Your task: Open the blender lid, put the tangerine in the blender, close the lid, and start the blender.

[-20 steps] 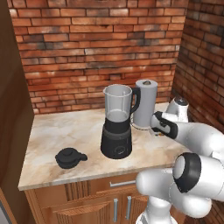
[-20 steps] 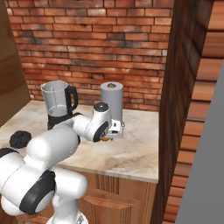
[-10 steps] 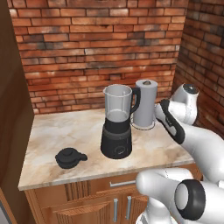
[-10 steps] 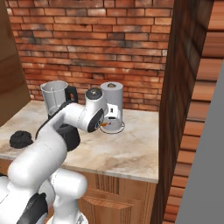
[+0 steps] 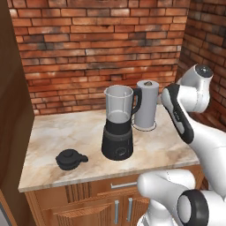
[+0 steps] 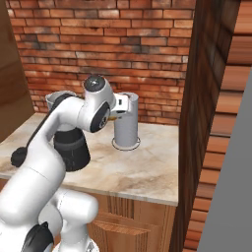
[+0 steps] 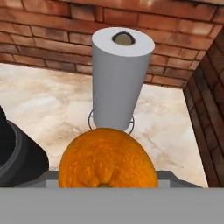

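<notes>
The blender (image 5: 118, 129) stands mid-counter, its clear jar open on top, with the black handle on the right and the dial facing front. Its black lid (image 5: 70, 159) lies on the counter to the blender's left. My gripper (image 6: 117, 112) hangs raised beside the paper towel roll, to the right of the jar, and is shut on the tangerine (image 7: 107, 160). The bright orange fruit covers the fingertips in the hand view. A sliver of orange tangerine (image 6: 113, 117) peeks out under the hand. The blender's dark edge (image 7: 15, 153) shows at the left of the hand view.
A white-grey paper towel roll (image 5: 145, 105) stands upright on a ring holder just behind and to the right of the blender. Brick wall runs along the back; a brick wall closes the counter's right end. Bare marble counter (image 5: 57, 132) lies left of the blender.
The arm has risen from low over the counter to the height of the roll's top, carrying the tangerine up and back from the roll and jar.
</notes>
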Tool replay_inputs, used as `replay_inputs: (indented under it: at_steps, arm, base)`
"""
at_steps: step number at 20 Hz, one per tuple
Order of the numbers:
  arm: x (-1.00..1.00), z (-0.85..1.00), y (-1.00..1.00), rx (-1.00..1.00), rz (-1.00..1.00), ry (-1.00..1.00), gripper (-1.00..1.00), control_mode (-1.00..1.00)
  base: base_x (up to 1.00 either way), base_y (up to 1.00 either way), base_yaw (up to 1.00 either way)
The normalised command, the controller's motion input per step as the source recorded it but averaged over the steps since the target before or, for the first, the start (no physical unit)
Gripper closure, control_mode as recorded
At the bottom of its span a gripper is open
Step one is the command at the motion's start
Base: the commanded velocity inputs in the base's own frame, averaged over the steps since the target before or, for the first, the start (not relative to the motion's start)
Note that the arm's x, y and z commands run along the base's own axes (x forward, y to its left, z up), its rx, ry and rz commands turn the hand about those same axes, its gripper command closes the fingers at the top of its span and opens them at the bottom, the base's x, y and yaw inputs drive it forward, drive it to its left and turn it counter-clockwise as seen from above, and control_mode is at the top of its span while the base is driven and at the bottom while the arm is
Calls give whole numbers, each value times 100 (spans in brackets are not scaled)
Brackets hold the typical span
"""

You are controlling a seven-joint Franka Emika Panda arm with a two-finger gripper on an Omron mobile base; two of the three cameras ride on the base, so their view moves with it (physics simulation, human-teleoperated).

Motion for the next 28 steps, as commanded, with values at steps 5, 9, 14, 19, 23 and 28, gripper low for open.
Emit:
replay_inputs:
  at_steps: [5,9,14,19,23,28]
  arm:
    - [-9,87,46,-3,0,-9,100,-100]
    - [0,68,65,-2,0,-11,100,-100]
    - [0,43,64,-1,2,-6,100,-100]
    - [2,-7,82,-1,4,6,100,-100]
    - [13,-25,76,0,6,18,100,-100]
    - [42,-21,44,0,5,25,100,-100]
  base:
    - [0,0,0]
    - [0,0,0]
    - [0,0,0]
    - [0,0,0]
    - [0,0,0]
    - [0,0,0]
